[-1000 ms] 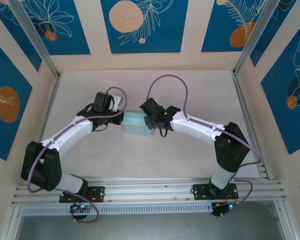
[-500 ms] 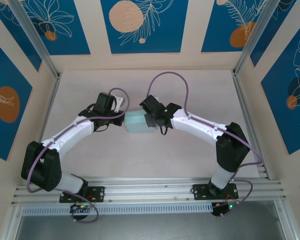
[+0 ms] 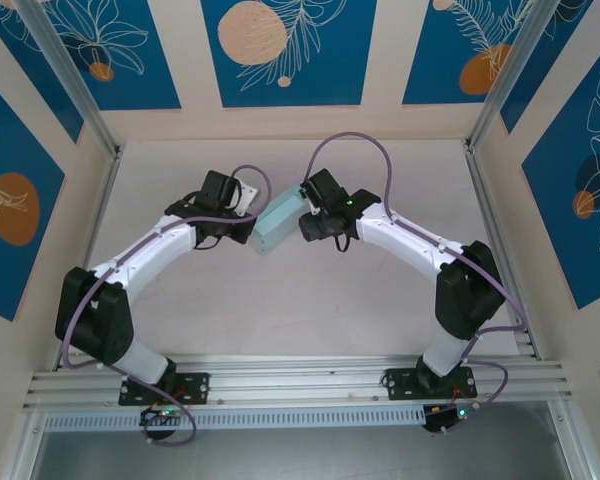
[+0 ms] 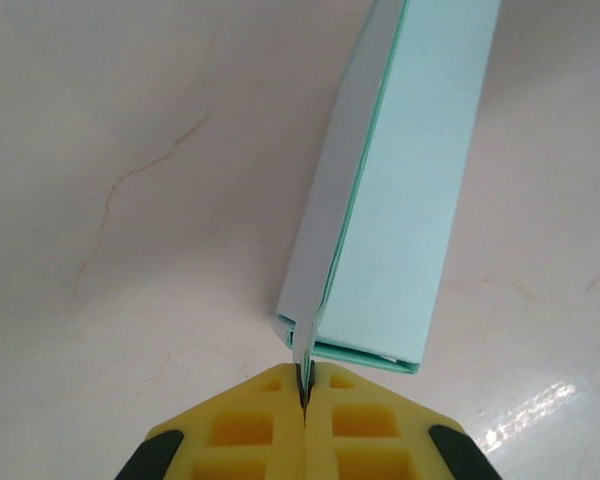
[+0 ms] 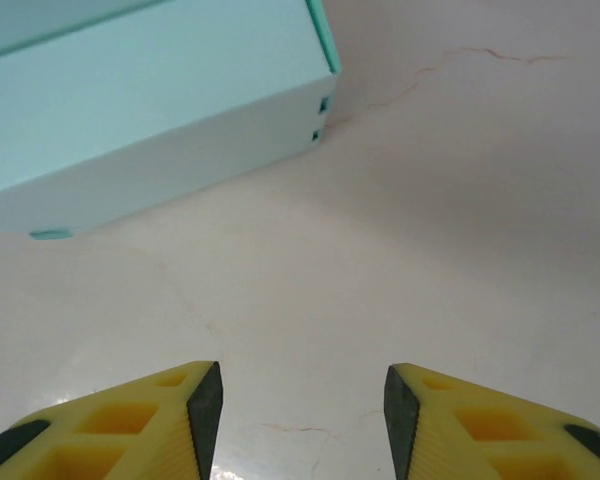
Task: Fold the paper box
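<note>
The paper box (image 3: 278, 224) is a small pale light-blue rectangular box held slanted above the table between my two arms. In the left wrist view the paper box (image 4: 412, 190) stretches away from the fingers, and my left gripper (image 4: 305, 388) is shut on a thin flap at its near end. From above, the left gripper (image 3: 252, 234) sits at the box's lower left end. My right gripper (image 5: 302, 412) stands open over bare table with nothing between its fingers, and the paper box (image 5: 150, 110) lies apart from it at the upper left. In the top view the right gripper (image 3: 306, 224) is just right of the box.
The pale table (image 3: 300, 300) is ringed by an aluminium frame, with a rail (image 3: 300, 378) at the near edge by the arm bases. Purple cables (image 3: 352, 140) loop above both wrists. Free table lies in front of and behind the box.
The right gripper has opened, let go of the box and drawn back a little. Both wrists have shifted toward the far side, and the box has swung from nearly level to slanted.
</note>
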Tool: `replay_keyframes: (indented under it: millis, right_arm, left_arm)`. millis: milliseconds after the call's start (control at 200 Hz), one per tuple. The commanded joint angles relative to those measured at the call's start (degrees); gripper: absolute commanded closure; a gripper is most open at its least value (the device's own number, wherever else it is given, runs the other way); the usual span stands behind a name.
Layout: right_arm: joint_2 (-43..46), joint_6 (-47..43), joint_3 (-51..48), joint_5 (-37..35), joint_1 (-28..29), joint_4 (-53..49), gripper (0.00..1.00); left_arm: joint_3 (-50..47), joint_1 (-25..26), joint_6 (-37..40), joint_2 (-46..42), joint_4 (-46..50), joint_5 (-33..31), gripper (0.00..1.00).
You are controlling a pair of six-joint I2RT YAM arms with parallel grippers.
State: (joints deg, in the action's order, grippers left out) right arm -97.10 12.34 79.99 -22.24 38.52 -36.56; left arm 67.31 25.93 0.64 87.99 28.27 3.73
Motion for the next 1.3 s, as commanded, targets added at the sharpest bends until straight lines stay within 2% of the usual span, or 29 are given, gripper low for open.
replay_keyframes:
  millis: [0,105,255,330,545,735,940,1295]
  right_arm:
    - [0.48,-10.22,2.27,5.93,-2.60,3.24,0.49]
    - [-0.40,-16.10,4.56,12.00,-6.86,4.86,0.49]
    - [-4.16,-24.79,8.24,18.78,-10.46,7.12,0.41]
    - [-7.67,-26.94,12.29,21.03,-11.94,5.29,0.39]
    - [-15.40,-31.20,20.92,25.70,-14.19,2.02,0.46]
    - [-18.09,-33.97,24.87,31.47,-15.80,-2.11,0.48]
    - [-19.96,-35.18,26.45,32.89,-16.02,-4.57,0.54]
    - [-23.23,-35.23,29.44,32.96,-16.06,-6.33,0.55]
  left_arm:
    - [2.10,0.57,3.32,1.65,2.99,-0.71,1.00]
    - [2.78,0.60,4.39,2.72,3.39,0.00,1.00]
    - [3.65,0.61,5.89,3.94,3.71,1.26,1.00]
    - [4.35,0.52,6.62,4.62,4.14,1.66,1.00]
    - [5.55,0.52,7.61,5.78,4.42,2.16,1.00]
    - [5.82,0.52,7.88,6.38,4.69,2.25,1.00]
    - [6.02,0.50,8.05,6.80,4.69,2.00,1.00]
    - [6.05,0.50,8.32,7.19,4.51,2.07,1.00]
